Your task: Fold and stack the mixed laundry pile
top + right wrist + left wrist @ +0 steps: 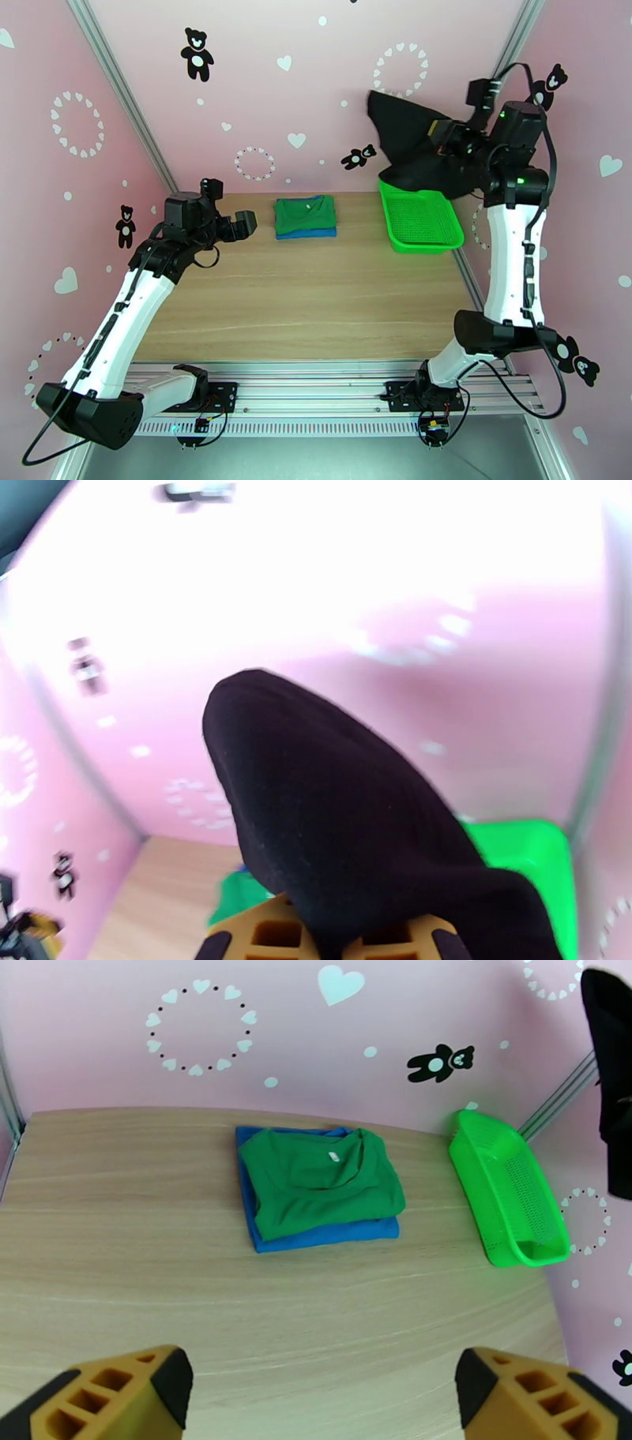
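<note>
- right end effector (328, 942) is clenched on the black garment (407, 130), which hangs above the mesh basket (423, 225).
- left end effector (324, 1402) hangs released over the tabletop (316, 300).
- green shirt (316, 1177) lies folded on the blue t-shirt (332, 1235) (a tidy stack near the far edge).
- my judgement: carry the black garment to bare wood and spread it flat before folding.
- the mesh basket looks bare inside.

Near tabletop (316, 300) open; folded stack (305, 216), basket (426, 245) block rear.
</note>
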Robot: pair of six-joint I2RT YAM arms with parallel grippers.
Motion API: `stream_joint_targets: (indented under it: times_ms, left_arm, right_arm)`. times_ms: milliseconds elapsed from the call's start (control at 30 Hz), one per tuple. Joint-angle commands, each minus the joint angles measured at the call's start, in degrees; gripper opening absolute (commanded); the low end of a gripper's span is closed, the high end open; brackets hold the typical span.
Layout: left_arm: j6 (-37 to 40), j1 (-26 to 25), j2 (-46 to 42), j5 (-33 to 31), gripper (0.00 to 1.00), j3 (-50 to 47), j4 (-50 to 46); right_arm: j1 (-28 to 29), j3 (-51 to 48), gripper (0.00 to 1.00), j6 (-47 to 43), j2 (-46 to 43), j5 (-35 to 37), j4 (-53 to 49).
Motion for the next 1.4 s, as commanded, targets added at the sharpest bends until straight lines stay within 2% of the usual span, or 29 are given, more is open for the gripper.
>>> stream_joint_targets:
  times_ms: [0, 200, 433, 500, 567, 600, 733, 900, 1000, 1067, 1167, 1367]
  left_arm:
    - [-0.25, -0.70, -2.19, -2.41, 0.93, -0.85, -2.40]
    - [0.45, -0.87, -4.10, -4.21, 0.94, -2.14, -4.35]
    - [1.91, -0.87, -5.40, -7.21, 0.93, -1.74, -8.01]
    - [2.22, -0.88, -5.44, -7.88, 0.93, -1.39, -9.15]
    - [2.15, -0.95, -5.29, -8.19, 0.94, -1.11, -10.23]
    - [1.98, -0.96, -5.01, -8.33, 0.94, -0.89, -10.92]
    - [0.77, -1.35, -3.28, -8.12, 0.97, -1.41, -13.15]
    - [-2.25, -2.69, 0.12, -7.67, 0.97, -6.27, -13.35]
    - [-4.77, -4.05, 3.50, -5.25, 0.90, -11.40, -10.81]
    - [-6.92, -5.40, 6.21, -2.31, 0.84, -14.83, -7.09]
    - [-12.17, -7.20, 11.02, -0.20, 0.80, -19.31, 1.39]
    - [-24.11, -8.70, 20.02, 2.16, 0.84, -23.20, 19.48]
  right_arm:
    - [5.87, -3.53, 0.00, -2.51, 0.73, -2.28, -4.88]
    - [19.60, -27.08, 0.00, -3.59, -3.73, 4.87, 4.64]
    - [29.87, -52.20, 0.00, -0.97, -2.81, 8.57, 15.17]
    - [30.99, -57.07, 0.30, -0.87, -1.31, 10.87, 14.93]
    - [31.03, -60.44, 0.47, -1.00, -1.13, 13.00, 14.20]
    - [31.01, -61.58, 0.54, -1.58, -1.68, 14.31, 13.48]
    - [31.02, -60.85, 0.65, -5.86, -4.71, 18.56, 7.50]
    - [32.56, -57.85, 0.70, -10.27, -8.04, 19.45, 0.80]
    - [35.40, -58.11, 0.71, -11.33, -9.39, 21.35, -1.84]
    - [37.62, -59.14, 0.72, -11.24, -10.35, 23.59, -2.67]
    - [40.96, -61.49, 0.72, -9.83, -11.86, 26.46, -2.36]
    - [46.24, -64.47, 0.72, -7.26, -13.07, 28.85, -1.14]
